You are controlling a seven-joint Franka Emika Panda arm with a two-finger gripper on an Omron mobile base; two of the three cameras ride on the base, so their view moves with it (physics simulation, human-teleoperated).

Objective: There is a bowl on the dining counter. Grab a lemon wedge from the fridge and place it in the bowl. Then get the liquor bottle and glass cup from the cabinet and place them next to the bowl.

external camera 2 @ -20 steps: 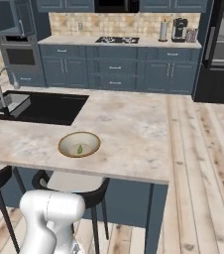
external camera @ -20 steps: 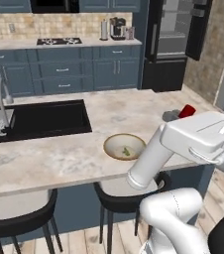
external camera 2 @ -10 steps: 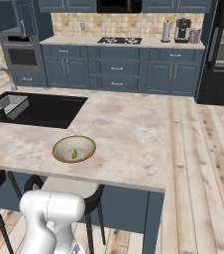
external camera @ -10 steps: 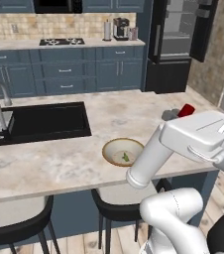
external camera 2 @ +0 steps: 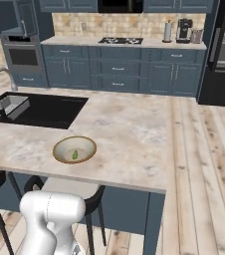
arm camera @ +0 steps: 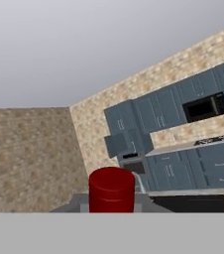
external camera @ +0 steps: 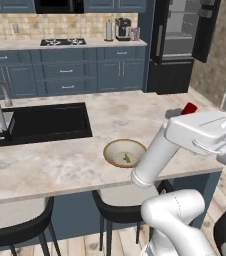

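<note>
1. The room was a kitchen with dark blue cabinets, a tiled backsplash and a plank floor. A pale stone dining counter (external camera 2: 134, 144) stood in front, with a black sink (external camera: 35, 122) set into its left end and stools tucked beneath.
2. The bowl (external camera 2: 74, 149) sat on the counter near its front edge, well apart from the sink. A small green piece, judged to be the lemon wedge (external camera 2: 75, 155), lay inside the bowl.
3. A red cap (arm camera: 111, 190) rose at the bottom of the hand view. It was judged to be the top of the liquor bottle, carried upright in the hand. The same red (external camera: 188, 108) showed behind the arm in the left base view.
4. Gripper state: the grey fingers were visible on both sides of the bottle, closed on it and holding it.
5. Handling judgement: the bottle was probably glass, rigid, smooth and fairly heavy when full. It should be held around the body rather than the cap, kept upright and set down gently beside the bowl.
6. The glass cup would be light, brittle and slippery. A grip across the wall near the middle was judged safest.
7. Hidden: the bottle's body was cut off. The wedge was too small to identify with certainty.
</note>
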